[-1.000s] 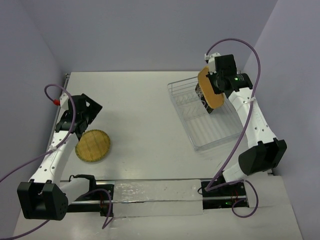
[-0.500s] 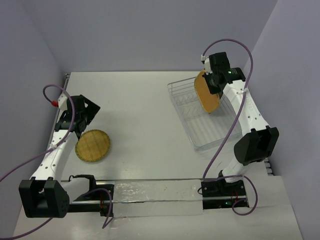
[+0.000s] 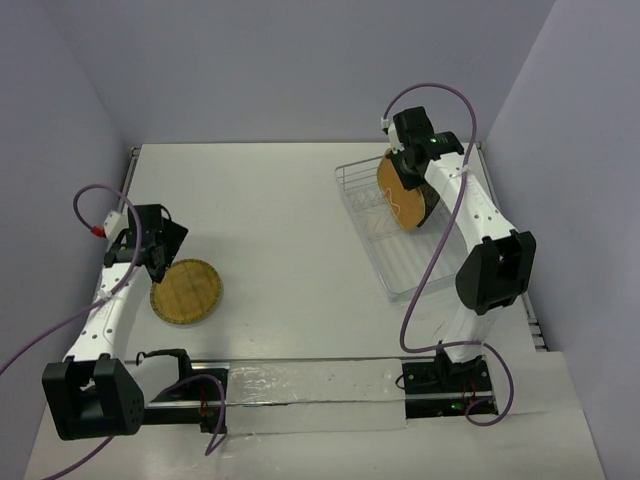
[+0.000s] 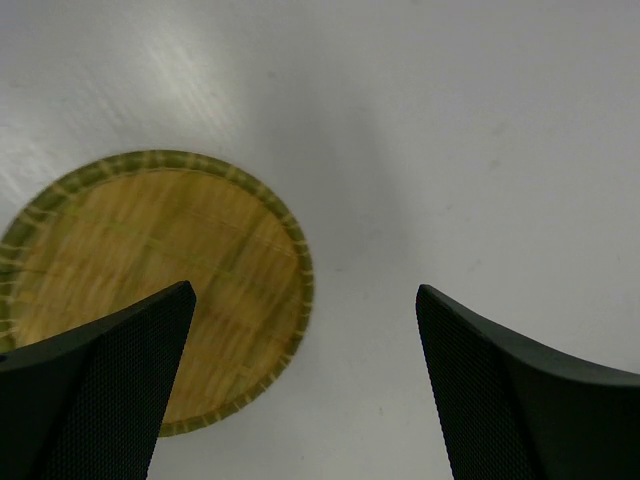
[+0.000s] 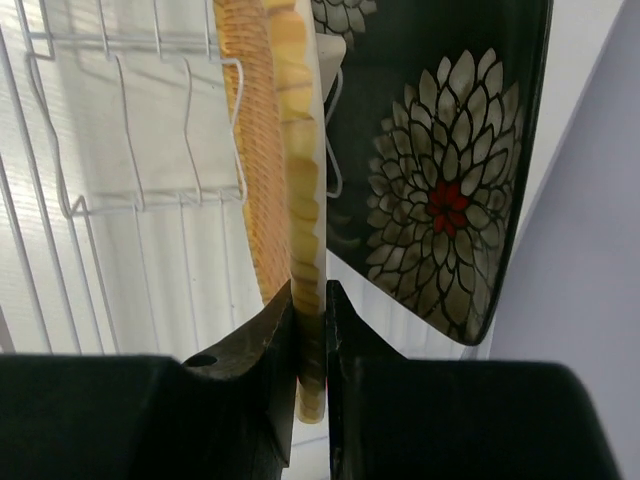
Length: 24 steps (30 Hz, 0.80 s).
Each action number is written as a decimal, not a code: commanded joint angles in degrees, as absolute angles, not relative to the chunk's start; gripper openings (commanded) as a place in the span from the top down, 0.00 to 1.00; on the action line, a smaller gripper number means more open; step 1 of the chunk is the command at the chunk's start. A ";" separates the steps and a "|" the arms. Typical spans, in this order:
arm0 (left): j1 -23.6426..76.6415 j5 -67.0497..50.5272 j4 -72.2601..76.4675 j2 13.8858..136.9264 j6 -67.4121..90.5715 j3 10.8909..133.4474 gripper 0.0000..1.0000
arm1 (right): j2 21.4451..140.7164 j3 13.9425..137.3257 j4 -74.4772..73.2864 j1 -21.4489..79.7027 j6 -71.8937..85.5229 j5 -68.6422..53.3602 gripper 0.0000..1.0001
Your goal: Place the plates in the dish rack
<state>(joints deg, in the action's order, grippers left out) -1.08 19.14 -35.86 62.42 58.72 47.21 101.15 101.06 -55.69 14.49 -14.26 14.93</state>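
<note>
Plates: black plate (image 5: 450, 200) racked just right of the right gripper (image 5: 310, 300), which clamps the orange plate (image 5: 262, 150) edge-on over the dish rack (image 3: 400, 262); yellow-green plate (image 4: 150, 280) lies untouched beneath the spread-fingered left gripper (image 4: 305, 295), yet to load.

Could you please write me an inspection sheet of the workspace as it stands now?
Surface: white table, no spills seen.
Job's things: dish rack at the far right; black flowered plate upright in it; orange plate held upright beside the black one; yellow-green plate flat on the left.
Clutter: nothing seen.
Grippers: right gripper shut on the orange plate's rim; left gripper open above the yellow-green plate's edge.
Cables: purple cables loop off both arms, clear of the plates.
Surroundings: lavender walls on three sides.
</note>
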 commanded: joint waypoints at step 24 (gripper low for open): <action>-20.29 18.19 -41.55 56.74 69.14 31.11 0.01 | 92.20 100.40 -44.66 14.06 -8.68 12.49 0.00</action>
